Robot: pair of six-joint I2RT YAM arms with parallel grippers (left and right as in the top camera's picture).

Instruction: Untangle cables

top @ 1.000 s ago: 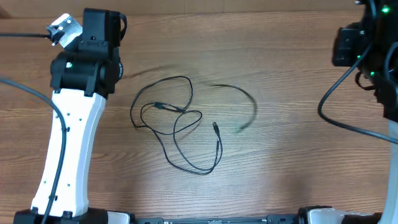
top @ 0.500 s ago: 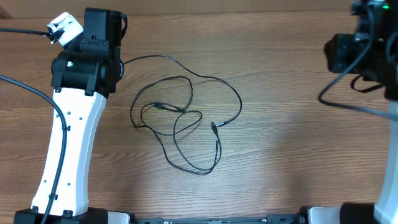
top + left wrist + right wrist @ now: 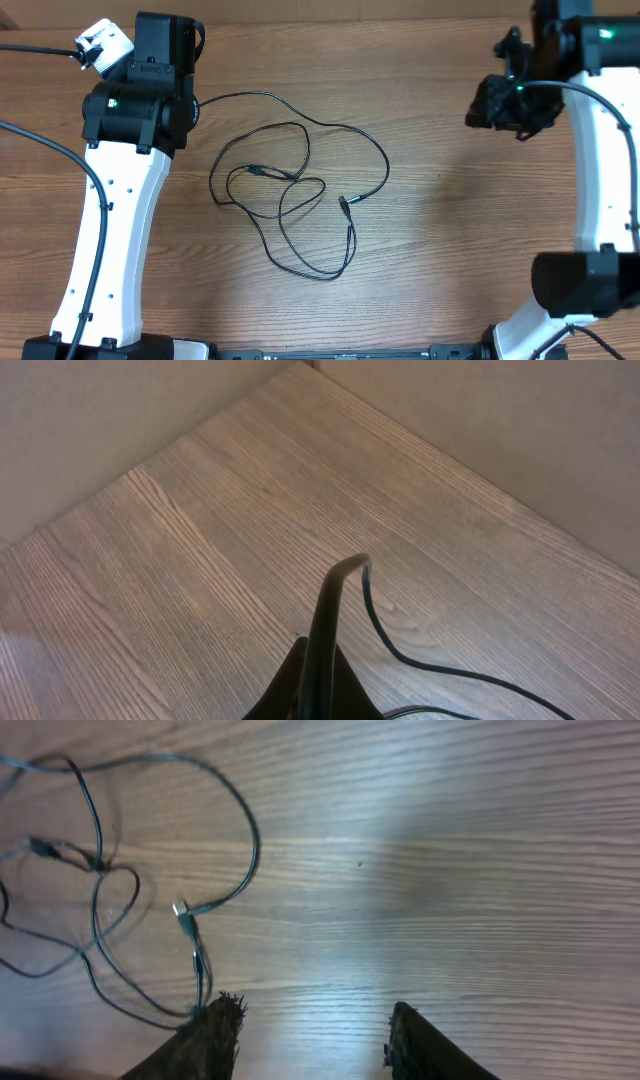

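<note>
Since half a second ago the right arm (image 3: pixel 600 150) has swung inward from the table's edge, and its dark wrist now hangs over bare wood to the right of the tangle. The cables (image 3: pixel 290 190) lie as they did.

Nearest the arm bases, the lowest loop of the thin black cords curves across the pale, straight-grained wooden table (image 3: pixel 450 250). Just above it a small plug (image 3: pixel 344 203) ends one strand. Beyond that, several loops cross one another in a loose knot near the table's middle. One wider loop arcs round the knot's far and right sides, then runs off left to the far corner, where it passes under the left arm's dark wrist.

The overhead view hides what happens there, but the left wrist camera shows it. The left gripper (image 3: pixel 312 690) has its dark fingers pressed together on a cord that bends up and over them, then trails away across the wood. Plain beige walls (image 3: pixel 120 420) stand behind the table's corner.

The right wrist camera shows the right gripper (image 3: pixel 315 1040). Its two black fingertips are spread wide with nothing between them, and the plug and loops lie off to their left.
</note>
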